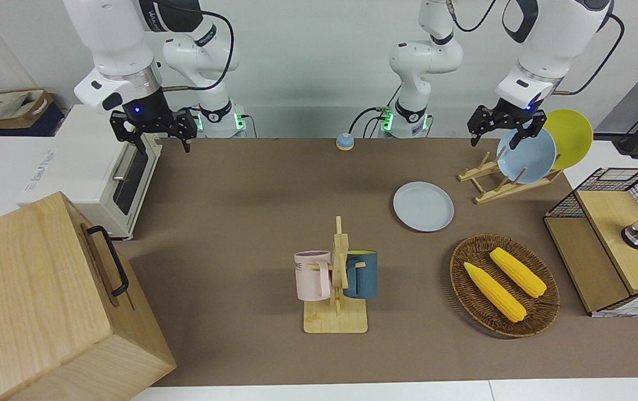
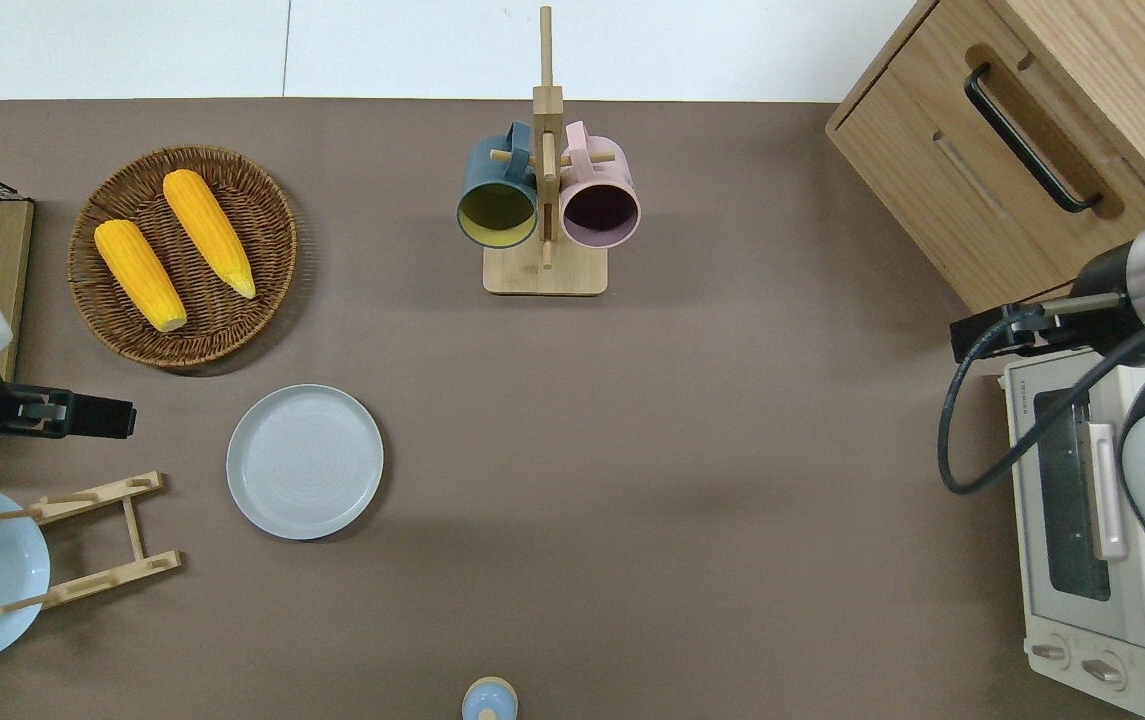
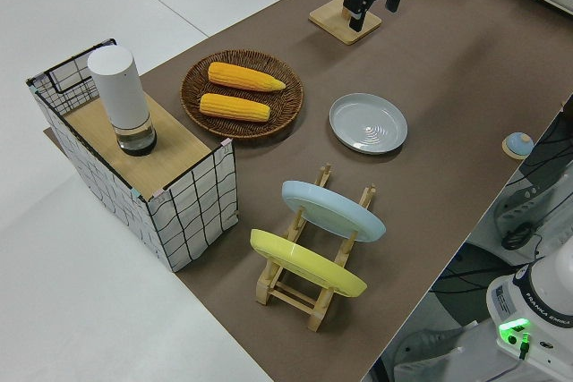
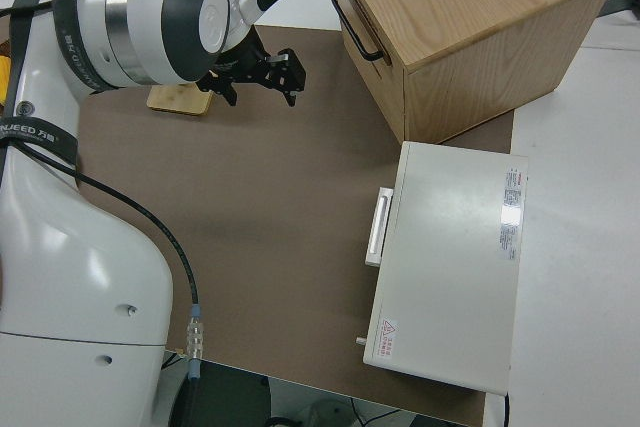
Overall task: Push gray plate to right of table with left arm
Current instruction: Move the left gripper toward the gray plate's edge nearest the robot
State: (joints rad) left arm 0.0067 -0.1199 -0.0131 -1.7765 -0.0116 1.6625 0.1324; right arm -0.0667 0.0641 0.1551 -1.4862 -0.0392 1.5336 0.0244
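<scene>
The gray plate (image 1: 423,206) lies flat on the brown table (image 1: 240,223), between the wicker basket and the dish rack; it also shows in the overhead view (image 2: 304,461) and the left side view (image 3: 368,123). My left gripper (image 1: 496,138) is open and empty, up in the air. In the overhead view my left gripper (image 2: 82,415) is over the table between the basket and the dish rack, toward the left arm's end from the plate and apart from it. My right gripper (image 1: 157,142) is open and empty; that arm is parked.
A wicker basket (image 1: 455,278) holds two corn cobs. A dish rack (image 1: 497,186) holds a light-blue and a yellow plate on edge. A mug rack (image 1: 336,312) stands mid-table. A toaster oven (image 1: 112,178) and a wooden cabinet (image 1: 45,301) stand at the right arm's end.
</scene>
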